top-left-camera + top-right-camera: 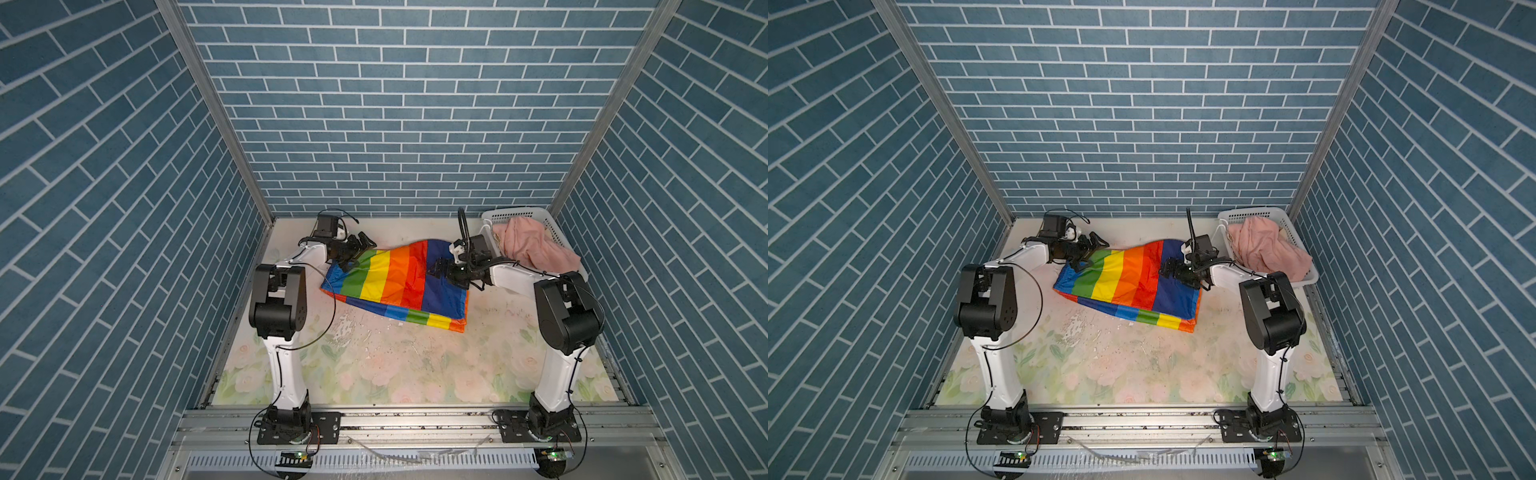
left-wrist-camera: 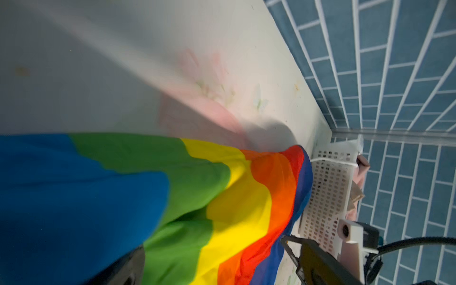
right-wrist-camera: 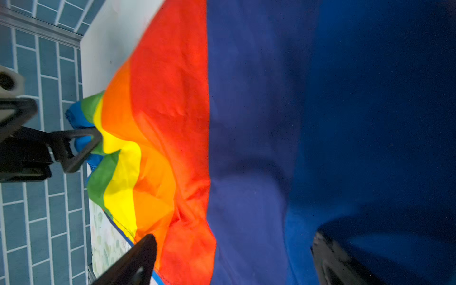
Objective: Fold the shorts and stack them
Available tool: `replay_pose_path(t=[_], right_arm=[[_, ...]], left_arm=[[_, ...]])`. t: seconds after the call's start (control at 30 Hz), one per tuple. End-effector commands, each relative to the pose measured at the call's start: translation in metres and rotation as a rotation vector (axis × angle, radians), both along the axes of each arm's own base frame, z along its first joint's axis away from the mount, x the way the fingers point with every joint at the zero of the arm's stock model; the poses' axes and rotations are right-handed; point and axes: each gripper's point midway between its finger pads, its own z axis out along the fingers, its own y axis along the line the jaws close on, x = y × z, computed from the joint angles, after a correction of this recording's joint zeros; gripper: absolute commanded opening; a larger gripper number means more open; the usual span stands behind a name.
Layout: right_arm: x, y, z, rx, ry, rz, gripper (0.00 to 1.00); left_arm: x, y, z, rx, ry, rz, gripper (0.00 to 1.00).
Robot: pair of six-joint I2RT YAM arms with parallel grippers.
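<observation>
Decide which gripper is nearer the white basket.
Right. The right gripper hovers over the rainbow shorts' dark-blue end, next to the basket; the left gripper is at their green end, farther away.

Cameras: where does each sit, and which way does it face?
Top views: high at the front, tilted down at the table; left arm and right arm show.
Left wrist: over the rainbow-striped shorts, facing the white basket; right gripper shows.
Right wrist: above the shorts, facing the left gripper; own fingers show.
Shared: the shorts.
</observation>
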Motion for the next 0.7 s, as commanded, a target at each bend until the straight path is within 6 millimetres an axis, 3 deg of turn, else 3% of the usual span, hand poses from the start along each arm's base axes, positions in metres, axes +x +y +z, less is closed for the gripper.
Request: replay_pose_path(t=[0.0,0.23,0.37,0.43,0.6,0.67], right_arm=[[-0.005,-0.001,-0.009,-0.016,0.018,0.018,0.99],[-0.026,-0.029,-0.047,-0.110,0.083,0.016,0.99],[-0.031,-0.037,-0.051,-0.121,0.095,0.024,0.99],[-0.029,-0.037,-0.042,-0.126,0.073,0.044,0.99],[-0.025,-0.032,0.011,-0.099,-0.029,0.079,0.99],[-0.026,-0.034,0.029,-0.100,-0.060,0.079,0.99]], left_arm=[[0.015,0.032,-0.014,0.051,-0.006,0.040,1.00],[0.019,0.060,-0.058,0.116,0.065,0.073,1.00],[0.018,0.073,-0.067,0.134,0.092,0.078,1.00],[0.021,0.079,-0.050,0.158,0.060,0.065,0.99],[0.019,0.105,0.033,0.446,-0.121,0.021,1.00],[0.009,0.121,0.047,0.557,-0.141,0.015,1.00]])
